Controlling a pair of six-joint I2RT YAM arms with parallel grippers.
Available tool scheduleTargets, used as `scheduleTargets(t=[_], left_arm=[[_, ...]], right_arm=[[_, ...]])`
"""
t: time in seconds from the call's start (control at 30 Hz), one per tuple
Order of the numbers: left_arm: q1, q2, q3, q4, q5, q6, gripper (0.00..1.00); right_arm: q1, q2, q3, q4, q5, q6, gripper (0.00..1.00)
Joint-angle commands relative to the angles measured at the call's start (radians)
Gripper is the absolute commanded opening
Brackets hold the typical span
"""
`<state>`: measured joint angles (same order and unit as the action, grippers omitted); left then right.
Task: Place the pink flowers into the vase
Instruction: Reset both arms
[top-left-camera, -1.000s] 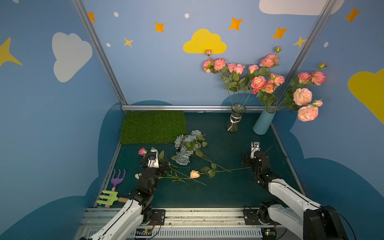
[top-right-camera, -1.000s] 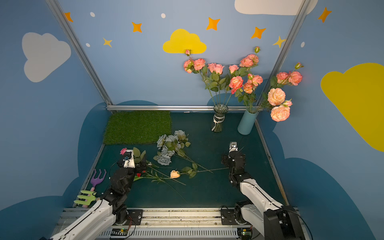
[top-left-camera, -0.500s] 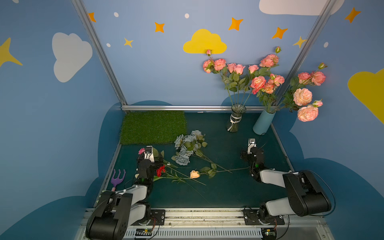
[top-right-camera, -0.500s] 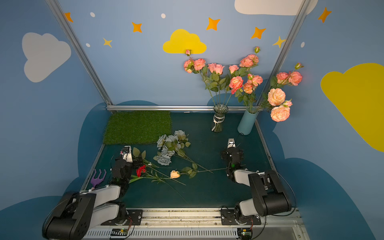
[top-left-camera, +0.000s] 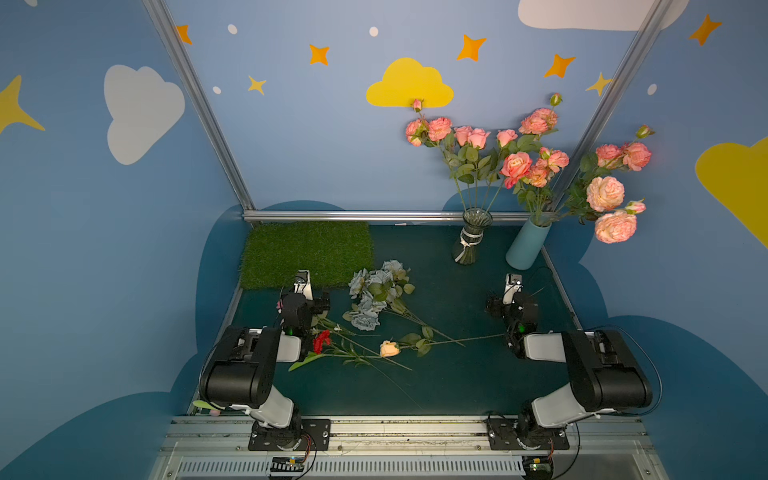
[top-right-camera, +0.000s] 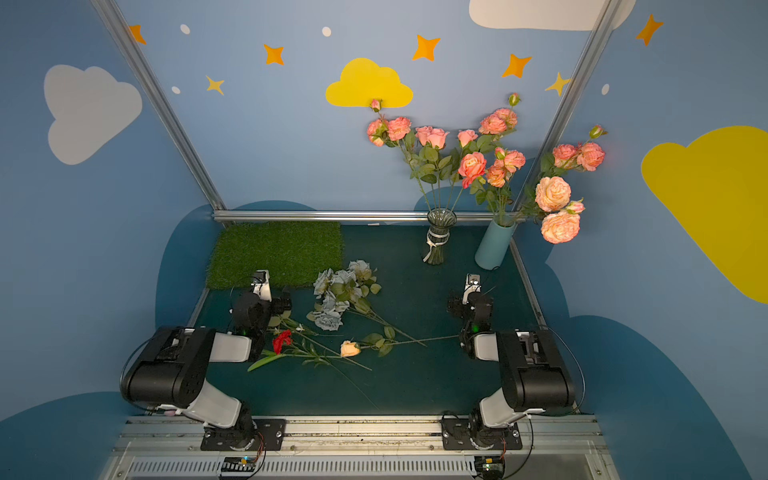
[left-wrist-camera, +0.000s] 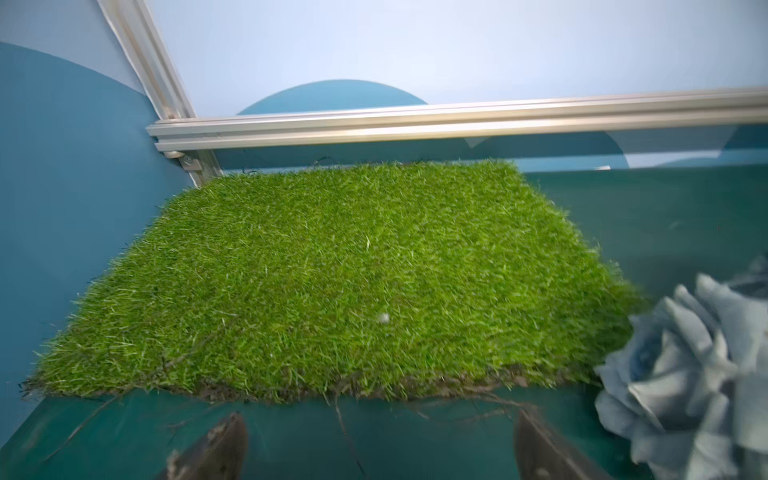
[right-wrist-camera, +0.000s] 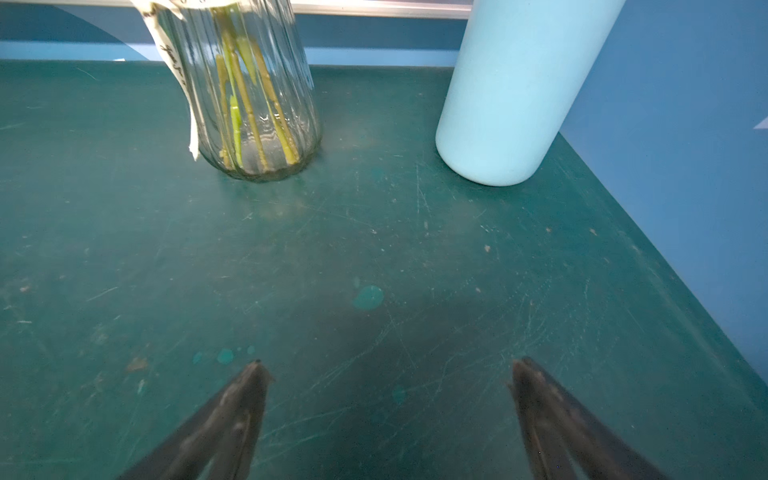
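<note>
**A:** Starting at the left, what do we see around the task's things?

**B:** A grass mat (top-left-camera: 307, 253) fills the back-left corner. Just in front of it sits the left gripper (left-wrist-camera: 379, 419). Its fingers (left-wrist-camera: 220, 444) are spread wide with nothing between them, only the green table (top-left-camera: 457, 386) beneath.

**A:** And moving right?

**B:** We find a red flower (top-left-camera: 321, 340) lying beside the left arm, then the grey-blue flowers (top-left-camera: 374, 295) near the mat's right edge. Between the arms a peach-pink rose (top-left-camera: 389, 348) lies flat on the table, its stem reaching toward the right arm.

**A:** What crowds it?

**B:** The red flower's stem and leaves run just in front of the bloom. The grey-blue stems cross the rose's stem, and we cannot tell which lies on top.

**A:** Further right?

**B:** The pink flowers (top-left-camera: 465, 137) stand in a glass vase (top-left-camera: 471, 237) at the back, with more in a light blue vase (top-left-camera: 525, 247) just beside it in the corner. The right gripper (right-wrist-camera: 388, 365) faces both vases, fingers parted wide and holding nothing, with scratched table between.

**A:** Our counts?

**B:** One mat, one red flower, two loose roses, two vases, two grippers and about five grey-blue blooms. The pink blooms overlap too much for us to count.
</note>
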<state>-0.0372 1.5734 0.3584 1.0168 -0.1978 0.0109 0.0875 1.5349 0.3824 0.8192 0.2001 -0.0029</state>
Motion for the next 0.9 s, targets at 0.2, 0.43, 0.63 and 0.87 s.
scheduleTargets(t=[0.2,0.43,0.63,0.87], left_arm=[[0.006,0.005,-0.001,-0.049,0.009,-0.017,1.00],[0.006,0.004,-0.001,-0.051,0.009,-0.017,1.00],[0.005,0.005,0.000,-0.051,0.010,-0.017,1.00],[0.006,0.006,0.001,-0.055,0.011,-0.017,1.00]], right_arm=[[-0.004,-0.031,0.035,-0.056,-0.021,0.017,0.93],[-0.004,-0.036,0.042,-0.079,-0.020,0.020,0.93],[-0.004,-0.038,0.043,-0.080,-0.019,0.020,0.93],[-0.004,-0.036,0.044,-0.080,-0.020,0.020,0.93]])
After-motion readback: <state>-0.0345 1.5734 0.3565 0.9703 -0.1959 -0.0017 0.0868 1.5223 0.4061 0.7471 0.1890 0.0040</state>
